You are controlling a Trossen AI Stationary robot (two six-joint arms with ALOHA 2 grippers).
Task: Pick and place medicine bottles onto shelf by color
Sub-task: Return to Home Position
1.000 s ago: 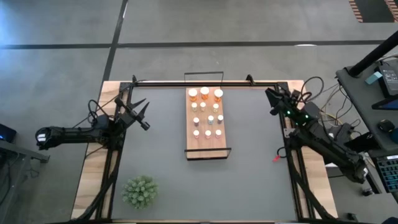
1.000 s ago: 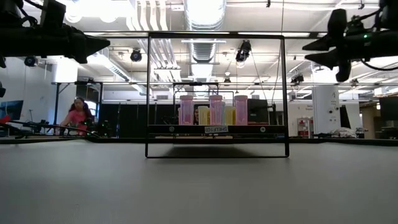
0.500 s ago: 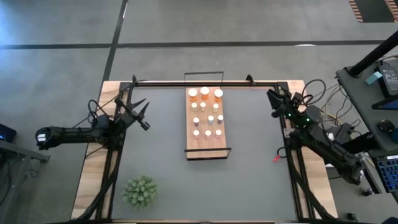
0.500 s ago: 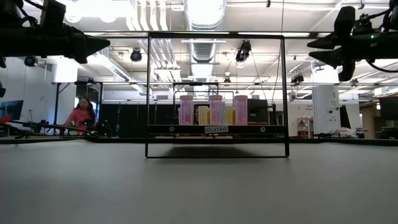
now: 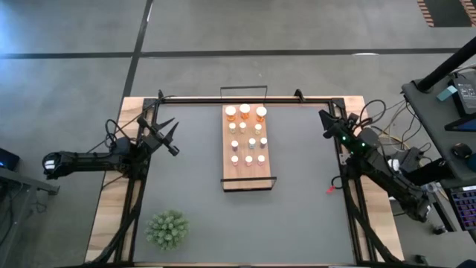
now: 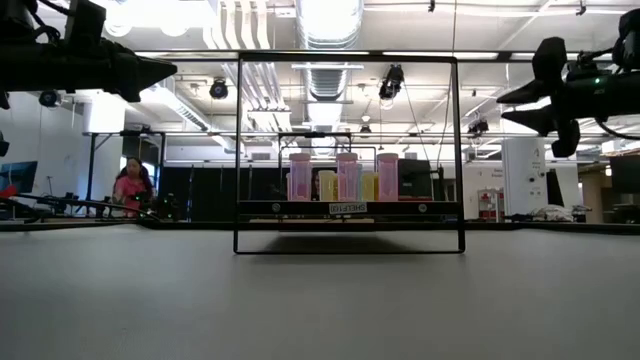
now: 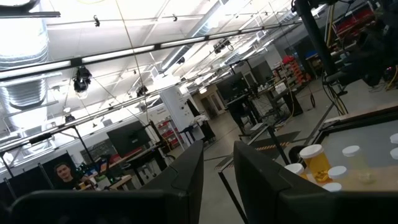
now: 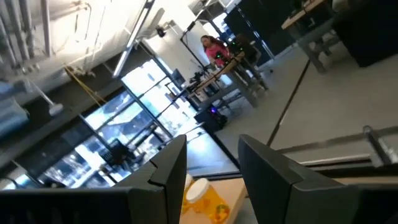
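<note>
Over opposite table (image 5: 297,216) edges, both jaws gape empty.

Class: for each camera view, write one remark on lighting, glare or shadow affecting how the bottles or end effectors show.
High view: even light, little shadow around the shelf; white caps of the medicine bottles stand out. Low view: glaring ceiling lights leave the left end effector and right end effector dark silhouettes. Left wrist view: bright ceiling strips behind black fingers. Right wrist view: glaring windows.

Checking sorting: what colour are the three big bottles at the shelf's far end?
The bottles are orange, white-capped; best in the high view.
</note>
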